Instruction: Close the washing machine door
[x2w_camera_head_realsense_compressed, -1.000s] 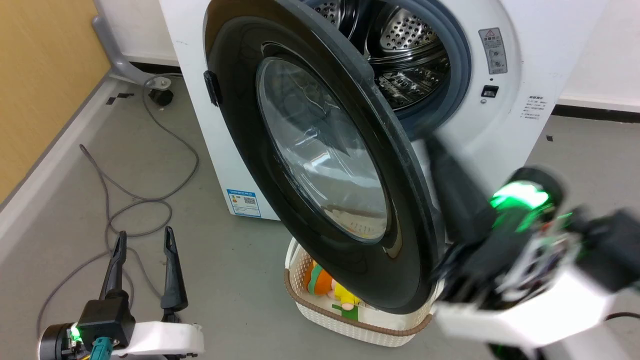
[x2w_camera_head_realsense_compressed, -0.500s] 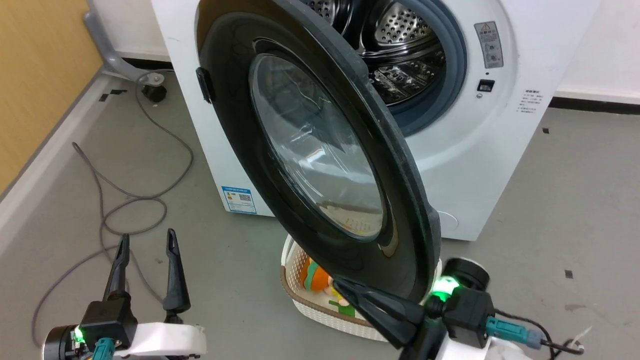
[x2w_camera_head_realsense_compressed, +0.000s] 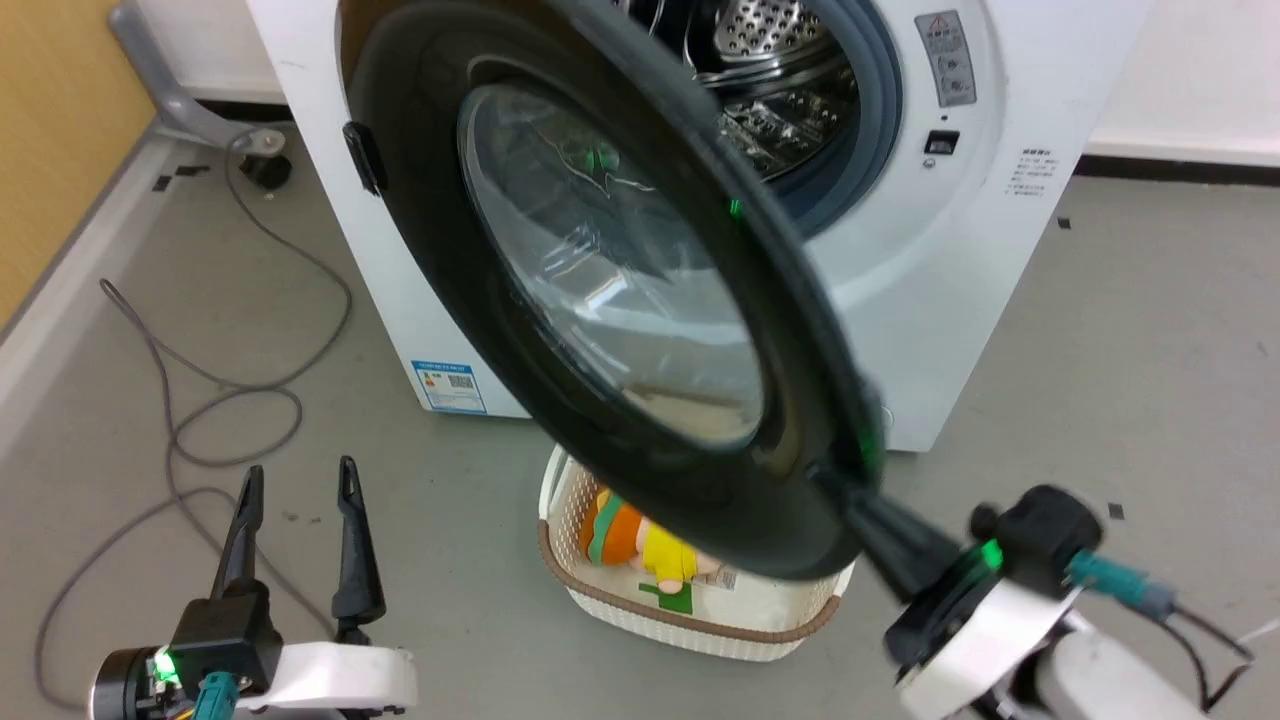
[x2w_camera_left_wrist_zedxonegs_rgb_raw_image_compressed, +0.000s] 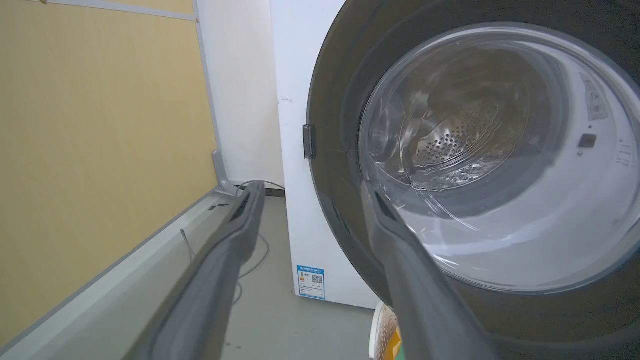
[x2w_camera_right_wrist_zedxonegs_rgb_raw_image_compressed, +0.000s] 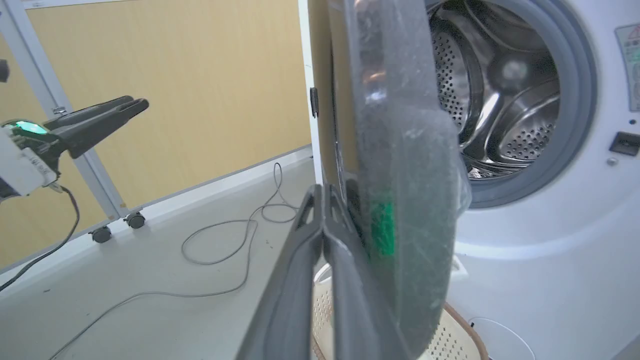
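washing machine door (x2w_camera_head_realsense_compressed: 600, 300): half-open, glass facing left | left gripper (x2w_camera_head_realsense_compressed: 295, 480): jaws apart | right gripper (x2w_camera_right_wrist_zedxonegs_rgb_raw_image_compressed: 322, 200): jaws together, seemingly touching door

A blue-edged sticker (x2w_camera_head_realsense_compressed: 448, 385) is sitting low on the washer (x2w_camera_head_realsense_compressed: 1000, 280) front, carrying a QR code (x2w_camera_head_realsense_compressed: 461, 381) beside a small coloured mark; its lettering is coming out too small to read. High on the front, right of the drum opening, a grey label (x2w_camera_head_realsense_compressed: 948, 58) is showing a red warning triangle (x2w_camera_head_realsense_compressed: 939, 22) above two grey pictures (both blurring past recognition). Further right, a short block of dark print (x2w_camera_head_realsense_compressed: 1037, 170) is running in several lines, none of them legible. The left wrist view is catching the sticker closer, and its words are again dissolving. No brand name or number is reading clearly.
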